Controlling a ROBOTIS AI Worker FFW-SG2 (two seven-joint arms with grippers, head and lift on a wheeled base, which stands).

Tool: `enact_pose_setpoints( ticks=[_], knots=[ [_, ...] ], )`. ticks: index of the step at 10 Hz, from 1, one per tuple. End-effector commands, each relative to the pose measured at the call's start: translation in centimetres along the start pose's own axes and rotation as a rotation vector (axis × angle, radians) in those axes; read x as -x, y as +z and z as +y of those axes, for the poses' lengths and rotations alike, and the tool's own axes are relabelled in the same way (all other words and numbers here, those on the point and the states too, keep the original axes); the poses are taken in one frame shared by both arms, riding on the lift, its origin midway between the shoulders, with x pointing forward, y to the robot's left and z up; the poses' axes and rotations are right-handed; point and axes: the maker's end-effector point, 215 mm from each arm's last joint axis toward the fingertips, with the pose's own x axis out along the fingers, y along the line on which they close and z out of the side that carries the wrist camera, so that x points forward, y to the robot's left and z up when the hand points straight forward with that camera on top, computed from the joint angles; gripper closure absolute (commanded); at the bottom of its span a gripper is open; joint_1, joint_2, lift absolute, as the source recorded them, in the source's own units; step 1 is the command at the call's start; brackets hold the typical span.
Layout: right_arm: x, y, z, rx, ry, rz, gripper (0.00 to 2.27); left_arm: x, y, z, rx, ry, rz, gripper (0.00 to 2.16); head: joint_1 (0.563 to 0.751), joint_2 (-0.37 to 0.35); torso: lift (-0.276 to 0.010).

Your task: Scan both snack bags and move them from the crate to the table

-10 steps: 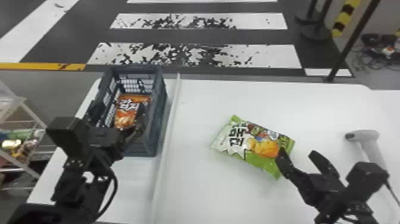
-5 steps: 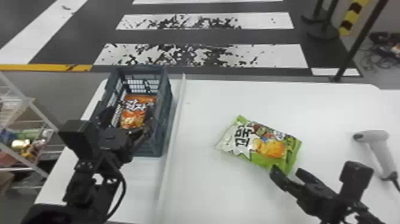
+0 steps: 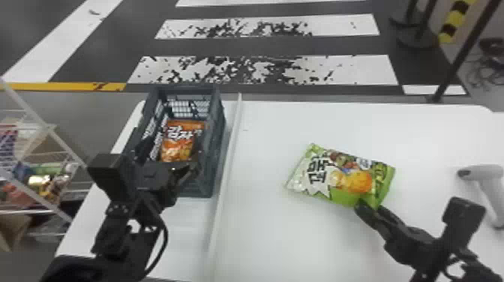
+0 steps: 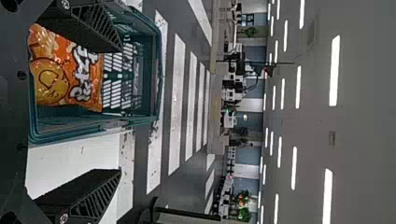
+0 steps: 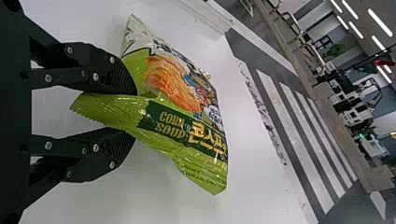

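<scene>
In the head view my left gripper (image 3: 193, 160) hangs over the near part of the dark crate (image 3: 216, 150), with the orange snack bag (image 3: 178, 144) lying inside. The left wrist view has my left gripper (image 4: 120, 111) open, nothing between its fingers, and the orange bag (image 4: 70, 74) in the crate beyond. The green snack bag (image 3: 343, 176) lies on the table, its near right edge at my right gripper (image 3: 369, 210). Seen from the right wrist, my right gripper (image 5: 134, 113) is shut on an end of the green bag (image 5: 177, 88), one finger on each side.
A white and grey hand scanner (image 3: 482, 176) lies on the right of the white table (image 3: 270, 240). A thin raised strip (image 3: 227, 161) runs between crate and green bag. Wire shelves with goods (image 3: 41, 180) stand left of the table.
My right gripper has come left to the green bag's near edge, and its fingers have closed from wide apart. The view has shifted slightly; the left gripper still hangs at the crate.
</scene>
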Motion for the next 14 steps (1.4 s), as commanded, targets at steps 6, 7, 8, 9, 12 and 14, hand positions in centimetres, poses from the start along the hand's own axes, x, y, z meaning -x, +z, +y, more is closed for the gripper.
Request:
enact_pose_setpoints(
  ticks=[6,7,8,9,12,14],
  knots=[
    [4.4,13.1,1.8,0.463,-0.088,-0.351,2.26,0.1,-0.1,0.0,0.016,-0.007,0.004,0.08,0.695,0.055,-0.088],
    [5.0,14.5,3.0,0.591,-0.104,-0.383,2.26,0.1,-0.1,0.0,0.016,-0.010,0.004,0.08,0.695,0.048,-0.088],
    [5.1,15.2,4.3,0.775,-0.137,-0.402,2.26,0.1,0.0,-0.1,0.020,-0.013,0.003,0.08,0.695,0.046,-0.088],
    [4.8,14.7,4.8,0.921,-0.153,-0.375,2.26,0.1,0.0,0.0,0.016,-0.014,0.003,0.08,0.695,0.047,-0.088],
    [4.7,11.7,6.5,1.459,-0.214,-0.417,2.26,0.0,0.0,0.5,0.013,-0.012,0.004,0.08,0.695,0.075,-0.088],
    [3.6,7.8,3.4,1.751,-0.285,-0.329,2.26,0.0,-0.1,0.9,0.011,-0.008,0.008,0.08,0.695,0.106,-0.088]
  ],
)
